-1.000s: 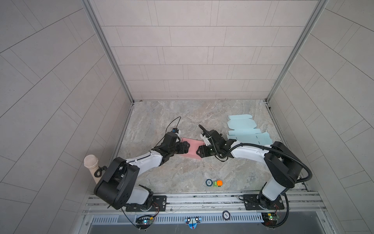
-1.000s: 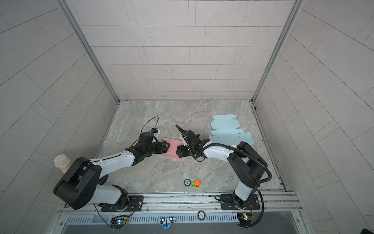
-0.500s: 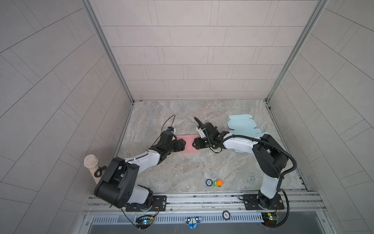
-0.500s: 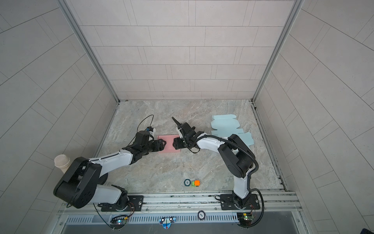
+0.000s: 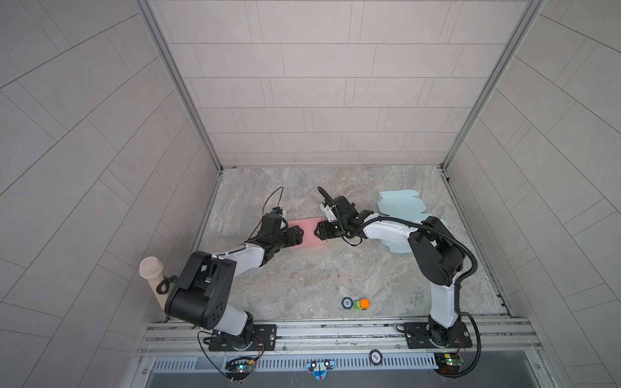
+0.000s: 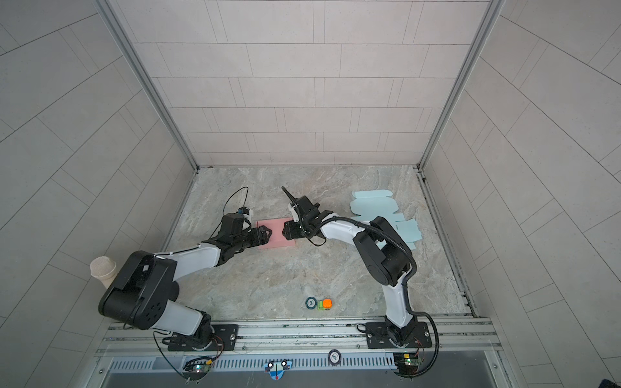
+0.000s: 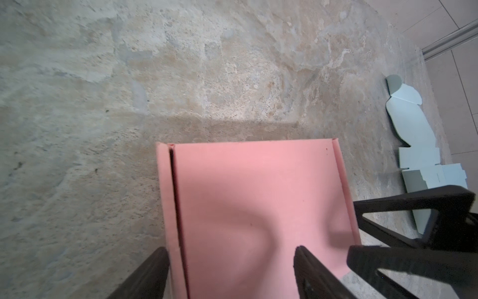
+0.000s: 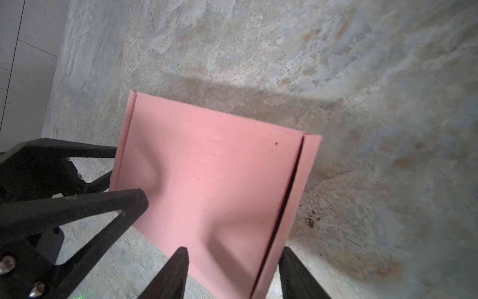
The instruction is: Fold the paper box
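The pink paper box [image 5: 308, 232] lies flat in the middle of the bench [image 5: 302, 278], between my arms; my left jaws stand wide and my right jaws half spread, each astride one end, clamping nothing that I can see; its top face is still flat, but harder pressing may crease or skid it; the blue flat sheets [image 5: 400, 205] crowd my right elbow; elsewhere there is room.

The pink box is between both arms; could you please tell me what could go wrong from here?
1. The pink box lid is still flat under the left fingers and right fingers; harder pressing may crease it.
2. The side slit gapes beside the right fingers; a finger could snag it and pop the flap out.
3. The right arm hangs over the light blue blanks and could drag them.
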You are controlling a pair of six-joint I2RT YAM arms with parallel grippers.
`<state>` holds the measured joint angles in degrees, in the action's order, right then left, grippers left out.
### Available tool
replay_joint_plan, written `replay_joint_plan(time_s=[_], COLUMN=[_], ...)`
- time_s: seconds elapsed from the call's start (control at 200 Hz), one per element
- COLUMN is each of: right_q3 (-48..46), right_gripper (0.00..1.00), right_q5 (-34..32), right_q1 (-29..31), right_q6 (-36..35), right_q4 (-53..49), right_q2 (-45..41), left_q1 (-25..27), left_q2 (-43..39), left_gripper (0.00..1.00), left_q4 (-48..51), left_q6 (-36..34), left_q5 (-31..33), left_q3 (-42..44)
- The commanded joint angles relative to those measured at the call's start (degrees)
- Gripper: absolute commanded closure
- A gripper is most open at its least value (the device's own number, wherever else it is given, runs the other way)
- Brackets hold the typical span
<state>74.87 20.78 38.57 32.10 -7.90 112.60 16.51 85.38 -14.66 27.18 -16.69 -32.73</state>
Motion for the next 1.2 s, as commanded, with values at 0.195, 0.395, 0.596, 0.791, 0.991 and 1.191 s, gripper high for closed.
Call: replay_joint_plan(time_s=[0.195,0.395,0.596,0.791,0.991,1.191], right_q3=[-2.6,-5.6,-9.5,-15.9,-19.3,-22.8], right_gripper=[0.34,0.32,0.20,0.18,0.13,0.13], right_q5=[-3.9,-7.8,-13.5,-17.9,-24.6,-27.0], right_q1=[-0.8,-0.6,1.0,1.9,4.2,5.5], right_q6=[-1.9,-3.8,-6.1,-6.9,-8.1,-9.1], right_q4=[-1.9,-4.8,-9.1,-8.6,-10.0,-8.2], right_q2=[-6.7,-13.4,-19.4,-24.9,-28.1,-31.6], left_q1=[-0.1,4.5,14.7,20.8,22.7,22.6], left_q2=[-8.0,-17.5,-26.3,-25.6,-18.8,-12.3], left_gripper=[0.00,0.00,0.00,0.00,0.00,0.00], left_q4=[5.0,8.4,11.2,8.6,4.4,3.1], left_q6=[-2.6,-0.7,4.8,9.1,10.1,8.7], left_q5=[5.4,8.4,13.0,14.1,15.1,16.0], left_q3=[1.2,6.0,10.3,11.4,9.4,5.6])
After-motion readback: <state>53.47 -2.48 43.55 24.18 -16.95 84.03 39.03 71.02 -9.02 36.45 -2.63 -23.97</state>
